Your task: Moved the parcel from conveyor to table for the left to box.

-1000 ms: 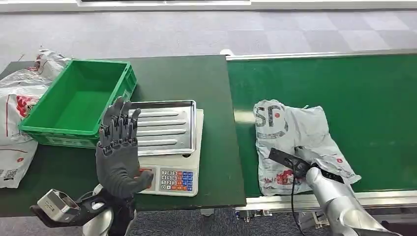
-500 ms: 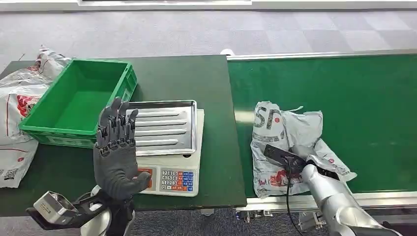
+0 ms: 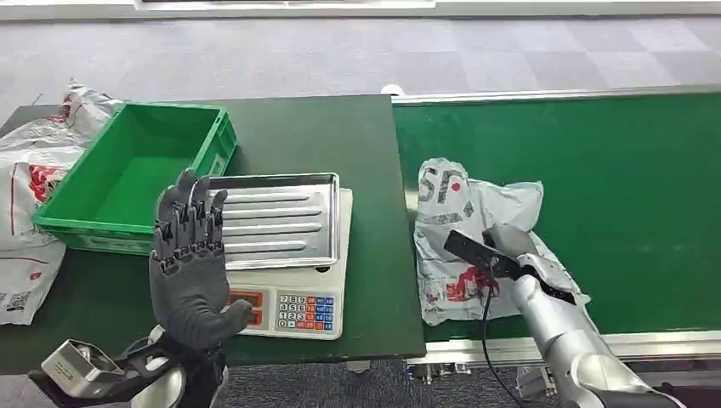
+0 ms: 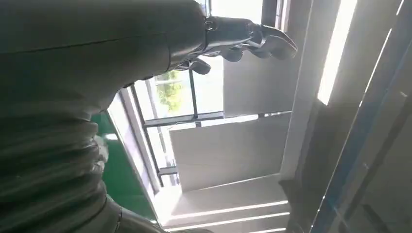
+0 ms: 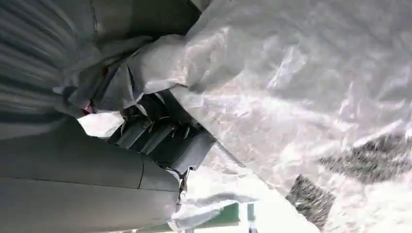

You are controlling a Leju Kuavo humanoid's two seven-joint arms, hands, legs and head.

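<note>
Now | right hand point(image 3: 508, 246) grips parcel point(image 3: 463, 223), dragged tableward | left hand point(image 3: 191, 263) raised, fingers spread

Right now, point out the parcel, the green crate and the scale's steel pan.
parcel point(image 3: 476, 212), head view, on its crumpled grey upper part.
green crate point(image 3: 140, 174), head view, on its inner floor.
steel pan point(image 3: 281, 223), head view, on its ribbed middle.

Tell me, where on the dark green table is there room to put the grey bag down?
The bare table behind the scale and right of the green box is free, as is the strip between scale and conveyor. The left edge is crowded with bags. The right hand holds the parcel.
</note>
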